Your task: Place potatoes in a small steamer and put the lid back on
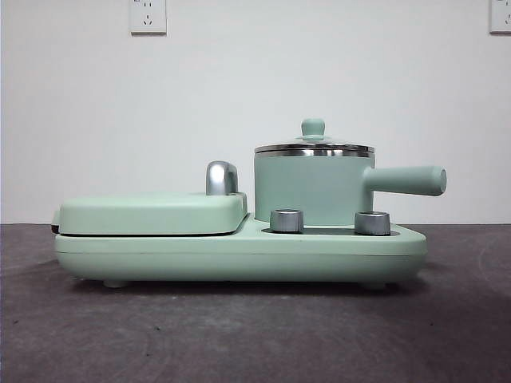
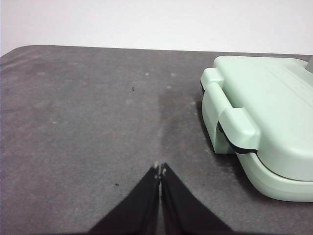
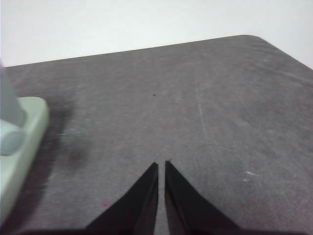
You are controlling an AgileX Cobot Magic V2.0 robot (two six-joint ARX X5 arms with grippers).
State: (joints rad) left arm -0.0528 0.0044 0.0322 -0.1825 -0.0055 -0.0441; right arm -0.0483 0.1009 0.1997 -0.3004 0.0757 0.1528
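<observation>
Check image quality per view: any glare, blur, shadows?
Front view: sharp, glare on the chrome handle and lid rim. Left wrist view: crisp, griddle cover shadowing the table. Right wrist view: softer, pot handle blurred at the edge.
</observation>
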